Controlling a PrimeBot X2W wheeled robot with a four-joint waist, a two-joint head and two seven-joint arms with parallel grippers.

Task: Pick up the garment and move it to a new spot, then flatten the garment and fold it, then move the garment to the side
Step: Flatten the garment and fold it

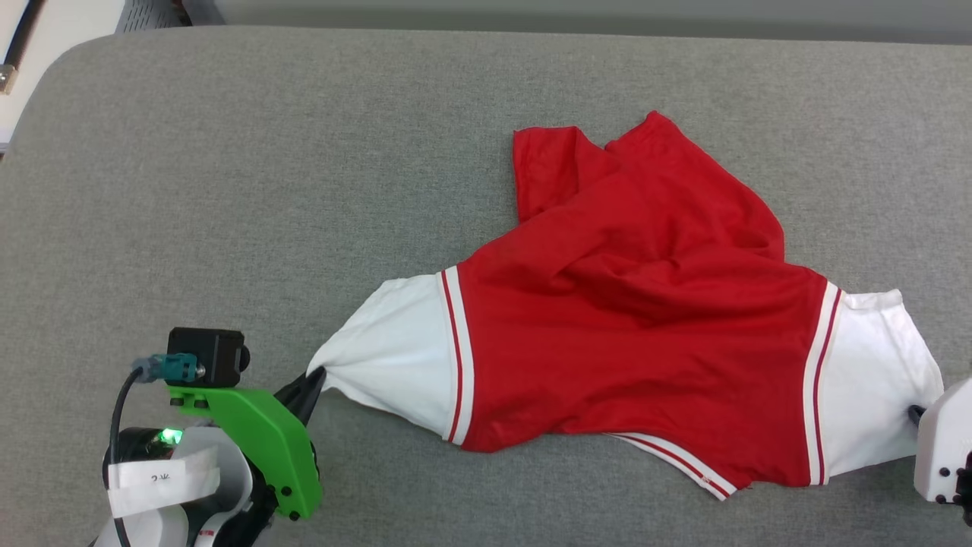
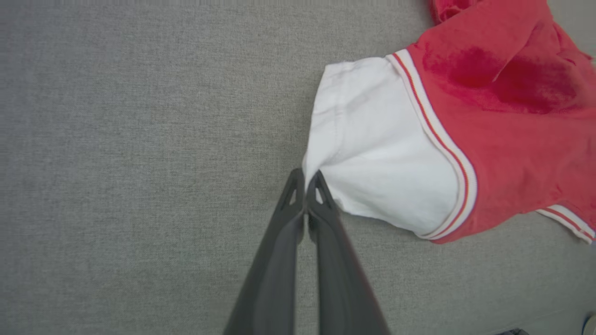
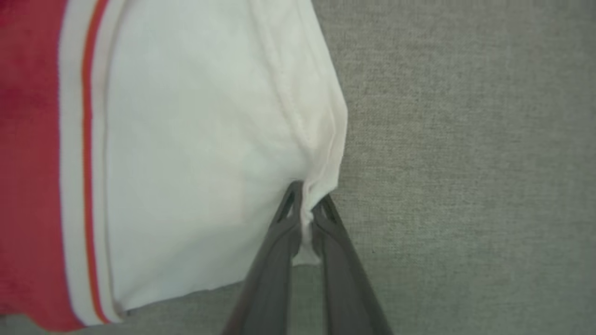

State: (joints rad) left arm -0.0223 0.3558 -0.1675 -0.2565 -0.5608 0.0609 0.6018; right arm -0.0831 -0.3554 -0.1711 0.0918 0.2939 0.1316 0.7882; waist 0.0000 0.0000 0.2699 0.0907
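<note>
A grey fabric-covered bench (image 1: 228, 190) takes up the head view, its rounded corner at the upper left. The garment (image 1: 630, 327) lies on it, right of the middle and stretching to the right edge. Its red body is rumpled, with folds bunched toward the far side and a flap turned up at the top. No print is visible on the side that faces up.

A white sleeve (image 1: 387, 349) on the robot's left tapers to a point, and another white sleeve (image 1: 873, 380) lies on the robot's right. Each joins the red cloth at a band of red-white striped trim (image 1: 458, 353).

The left claw (image 1: 313, 377) is closed on the tip of the left sleeve. In the left wrist view its dark fingers (image 2: 321, 218) press together at the sleeve's hem corner.

The right claw (image 3: 309, 195) pinches the edge of the right sleeve, with a tuft of white cloth gathered between its fingers (image 3: 284, 223). In the head view it is mostly hidden behind the pale wrist housing (image 1: 945, 448).

A green bracket (image 1: 262, 441) carrying a small black camera (image 1: 206, 353) sits on the left wrist.
</note>
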